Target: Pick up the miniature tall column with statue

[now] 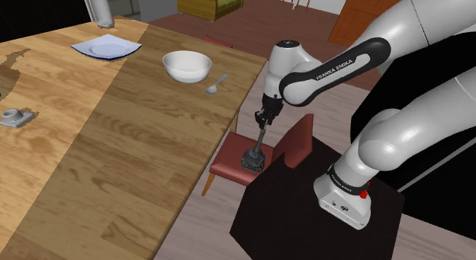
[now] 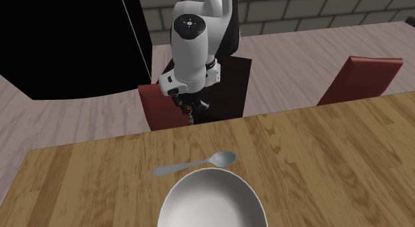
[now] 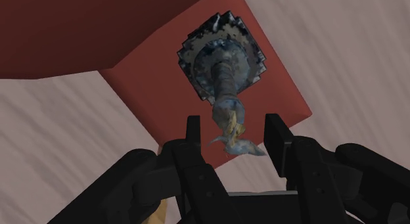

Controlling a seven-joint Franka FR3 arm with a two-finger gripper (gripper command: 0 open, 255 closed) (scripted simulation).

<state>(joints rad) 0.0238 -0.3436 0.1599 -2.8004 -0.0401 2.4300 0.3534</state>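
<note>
White Franka arm (image 1: 397, 136) rose from the black box stand (image 1: 290, 213) at the shoulder view's lower right, bent at the elbow and reached up and to the left. The wrist was turned down, so the all-black two-finger gripper (image 1: 263, 123) pointed straight down, just off the edge of the light wooden table (image 1: 137, 144).

Below the gripper, the dark blue-grey miniature column with a pale statue on top (image 3: 227, 78) stood upright on the red chair seat (image 3: 276, 104), resting on its wide, notched base. In the wrist view the fingers (image 3: 192, 134) stood apart, one on each side of the statue, with a gap at both sides — not clasping it.

On the table, a round white bowl (image 2: 211, 199) lay beside a grey spoon (image 2: 193, 164).
</note>
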